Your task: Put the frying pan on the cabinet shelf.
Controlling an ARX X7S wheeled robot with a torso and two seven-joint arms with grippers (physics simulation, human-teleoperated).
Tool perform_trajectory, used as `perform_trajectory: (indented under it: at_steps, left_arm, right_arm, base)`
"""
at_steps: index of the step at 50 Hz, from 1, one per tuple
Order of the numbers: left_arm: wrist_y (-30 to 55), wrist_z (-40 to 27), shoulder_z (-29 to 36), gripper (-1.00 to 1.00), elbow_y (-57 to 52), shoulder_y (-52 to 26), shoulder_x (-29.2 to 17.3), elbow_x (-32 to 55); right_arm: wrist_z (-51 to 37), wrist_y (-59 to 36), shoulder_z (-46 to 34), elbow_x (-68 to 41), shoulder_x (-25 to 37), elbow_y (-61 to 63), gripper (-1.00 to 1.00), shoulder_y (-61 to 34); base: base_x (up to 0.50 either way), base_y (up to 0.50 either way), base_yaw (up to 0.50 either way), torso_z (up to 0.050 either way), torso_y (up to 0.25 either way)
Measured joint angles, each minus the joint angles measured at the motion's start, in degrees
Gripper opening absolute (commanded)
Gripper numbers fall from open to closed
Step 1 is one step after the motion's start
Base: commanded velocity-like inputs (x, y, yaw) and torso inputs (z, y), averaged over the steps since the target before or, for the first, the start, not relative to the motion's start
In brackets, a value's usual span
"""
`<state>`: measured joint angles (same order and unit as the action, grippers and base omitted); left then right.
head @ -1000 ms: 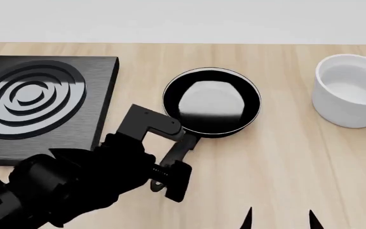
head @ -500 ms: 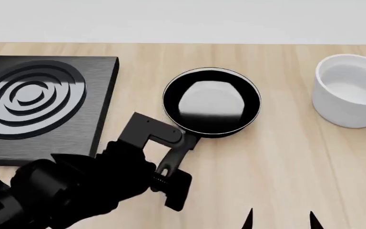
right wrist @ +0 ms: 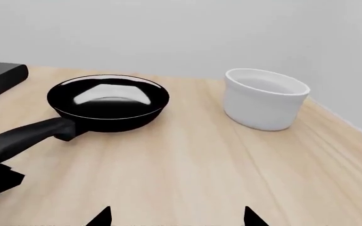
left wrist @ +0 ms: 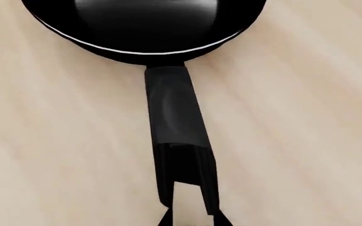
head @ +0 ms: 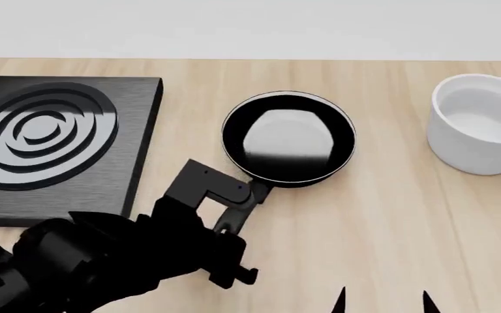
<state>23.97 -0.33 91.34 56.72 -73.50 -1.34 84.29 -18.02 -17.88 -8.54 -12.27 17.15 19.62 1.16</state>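
The frying pan point(head: 289, 140), black with a thin pale rim, lies on the wooden table with its handle point(left wrist: 175, 117) pointing toward me. My left gripper point(head: 229, 225) hangs over the handle's end and hides it in the head view. In the left wrist view the left gripper point(left wrist: 193, 222) shows two fingertips point(left wrist: 165, 221) set narrowly apart at the handle's tip, with bare wood between them. The pan point(right wrist: 109, 101) also shows in the right wrist view. My right gripper point(right wrist: 177, 219) is open near the table's front, holding nothing. The cabinet shelf is out of view.
A square black stove plate point(head: 50, 140) with concentric rings lies left of the pan. A white round bowl point(head: 481, 124) stands at the right. A pale wall runs behind the table's far edge point(head: 250, 60).
My left gripper has shifted nearer to me and lower over the handle's end, so more of the handle is covered. The pan and the right gripper have not moved.
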Motion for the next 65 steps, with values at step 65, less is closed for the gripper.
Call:
perform_trajectory:
  at_steps: [65]
  left_arm:
    - [-8.06,-25.5,-6.46,-1.0,-38.37,-8.03,-26.16,7.02]
  right_arm:
    - [-1.15,-0.61,-2.16,-0.6,0.95,0.6,1.0,-0.51]
  base:
    - [0.0,0.0,0.0,0.0,0.001]
